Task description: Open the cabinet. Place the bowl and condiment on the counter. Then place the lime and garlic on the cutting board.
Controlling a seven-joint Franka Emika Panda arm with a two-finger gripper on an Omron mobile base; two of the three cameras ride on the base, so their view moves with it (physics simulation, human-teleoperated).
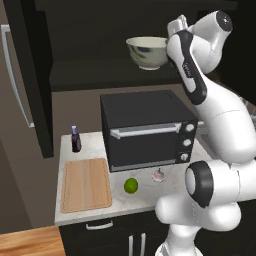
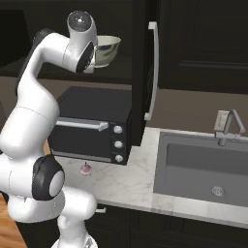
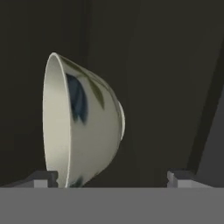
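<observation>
The cabinet stands open, and its right door swings out toward the sink. Inside, the cream bowl with blue markings rests on the shelf. My gripper is open right in front of the bowl, whose rim lines up with one fingertip; nothing is gripped. The dark purple condiment stands on the counter behind the cutting board. The lime and garlic lie on the counter in front of the oven, beside the board.
A black toaster oven fills the counter under the shelf. A steel sink with a faucet lies to the right. The open door's long handle hangs beside the arm.
</observation>
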